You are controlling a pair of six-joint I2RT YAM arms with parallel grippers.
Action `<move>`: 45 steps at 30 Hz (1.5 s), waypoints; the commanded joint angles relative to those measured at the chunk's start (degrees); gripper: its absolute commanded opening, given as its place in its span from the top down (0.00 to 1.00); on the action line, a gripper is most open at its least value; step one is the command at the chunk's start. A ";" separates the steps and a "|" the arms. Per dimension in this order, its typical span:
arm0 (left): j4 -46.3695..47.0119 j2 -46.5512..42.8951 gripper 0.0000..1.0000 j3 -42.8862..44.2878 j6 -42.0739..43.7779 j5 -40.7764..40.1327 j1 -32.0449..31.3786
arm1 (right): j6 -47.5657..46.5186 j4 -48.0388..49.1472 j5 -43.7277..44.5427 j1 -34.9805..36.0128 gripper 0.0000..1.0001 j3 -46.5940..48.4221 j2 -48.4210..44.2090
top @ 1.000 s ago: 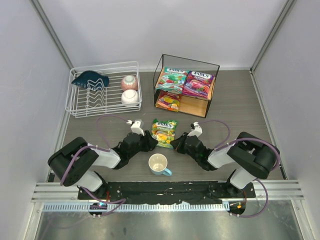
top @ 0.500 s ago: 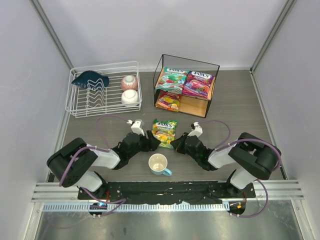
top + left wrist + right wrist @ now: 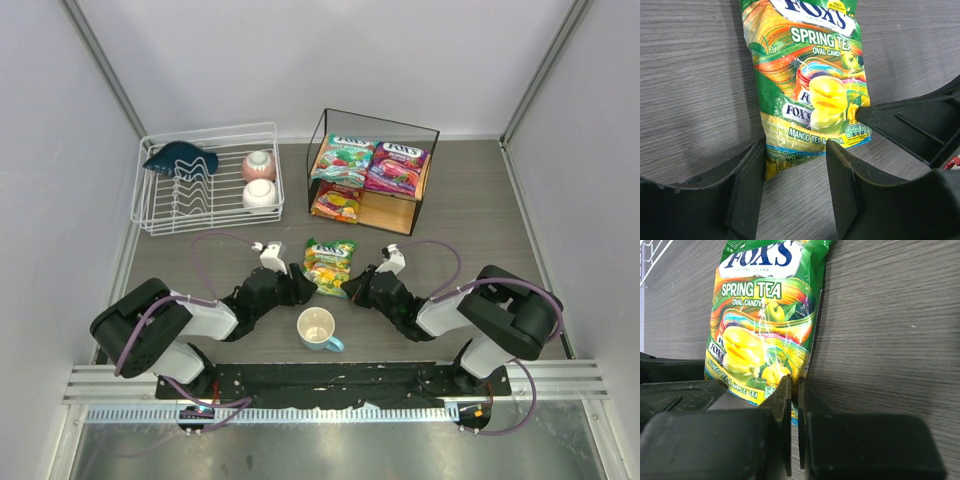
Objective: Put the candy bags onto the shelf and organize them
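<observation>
A yellow-green candy bag (image 3: pixel 329 265) lies flat on the table between my two grippers. My right gripper (image 3: pixel 348 288) is shut on the near right corner of this bag (image 3: pixel 760 335), pinching its edge between the jaws (image 3: pixel 794 382). My left gripper (image 3: pixel 305 288) stands open at table level; in the left wrist view it (image 3: pixel 795 150) sits at the near left corner of the bag (image 3: pixel 810 85), which reaches the left finger. The shelf (image 3: pixel 395 212) stands at the back. A teal-green bag (image 3: pixel 343 158) and a purple bag (image 3: pixel 396 167) lie on its upper board, an orange-red bag (image 3: pixel 337 202) on the lower one.
A light blue mug (image 3: pixel 318 328) stands just in front of the bag, between the two arms. A white wire dish rack (image 3: pixel 208 205) at the back left holds a dark blue dish (image 3: pixel 180 158) and two small bowls (image 3: pixel 259 180).
The left arm has drawn back slightly to the left, and its jaws have shifted their spacing. The yellow-green bag and the right gripper have stayed where they were.
</observation>
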 commanded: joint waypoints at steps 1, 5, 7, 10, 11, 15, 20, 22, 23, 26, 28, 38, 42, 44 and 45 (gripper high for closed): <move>-0.09 -1.83 0.46 -1.25 0.32 -0.21 -0.31 | -1.08 -3.69 2.25 0.23 0.99 -0.84 -0.55; -0.18 -2.01 0.64 -1.42 0.40 -0.30 -0.31 | -0.99 -3.95 2.25 0.32 0.92 -0.84 -0.28; -0.09 -1.75 0.83 -1.16 0.40 -0.22 -0.31 | -0.90 -4.04 1.99 0.32 0.80 -0.84 -0.37; 0.00 -1.22 1.00 -0.90 0.32 -0.04 -0.31 | -0.99 -4.13 1.90 0.32 0.66 -1.11 -0.72; 0.34 -0.96 1.00 -0.81 0.32 0.13 -0.31 | -0.90 -4.13 1.82 0.32 0.61 -1.20 -0.99; 0.70 -0.78 1.00 -0.81 0.23 0.14 -0.31 | -0.64 -4.30 1.29 0.32 0.58 -2.07 -2.48; 0.96 -0.60 1.00 -0.63 -0.03 0.40 -0.31 | -0.29 -3.96 1.03 0.32 0.58 -1.99 -2.14; 0.96 -0.43 1.00 -0.55 -0.04 0.58 -0.31 | 0.15 -3.26 0.41 0.32 0.58 -1.64 -1.69; 0.96 -0.34 1.00 -0.46 -0.12 0.66 -0.31 | 0.15 -2.90 0.15 0.23 0.59 -1.64 -1.00; 1.14 -0.08 1.00 -0.28 -0.21 0.84 -0.40 | 0.76 -0.97 -0.82 0.32 0.59 -1.72 0.06; 1.23 0.01 1.00 -0.19 -0.21 0.93 -0.40 | 0.94 0.00 -1.08 0.32 0.60 -1.81 0.85; 1.75 0.72 1.00 0.07 -0.30 1.10 -0.40 | 1.73 0.79 -1.88 0.50 0.60 -1.99 1.47; 1.84 0.89 1.00 0.24 -0.39 1.19 -0.49 | 2.00 1.40 -1.88 0.50 0.93 -2.51 1.65; 2.02 1.24 1.00 0.51 -0.30 1.37 -0.58 | 2.00 1.85 -1.26 0.41 0.99 -2.86 1.65; 2.10 1.33 1.00 0.68 -0.21 1.63 -0.75 | 2.00 1.93 -1.00 0.50 0.99 -3.13 1.21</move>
